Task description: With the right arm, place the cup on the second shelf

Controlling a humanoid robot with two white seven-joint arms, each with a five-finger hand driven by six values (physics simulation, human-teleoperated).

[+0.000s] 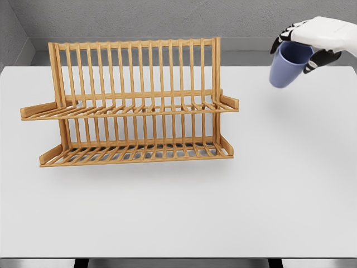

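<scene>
The right hand (304, 40) has its fingers wrapped around the rim of a blue cup (289, 66), which hangs tilted in the air, well to the right of the wooden dish rack (134, 106). Held only at the rim (a shallow hold, by the look), the cup could slip, or clip the rack's end post as it goes toward the shelf left of the hand.

The right robot hand (305, 42) comes in from the far right, raised. Its dark-tipped fingers (281, 40) curl closed in a grasp.
</scene>
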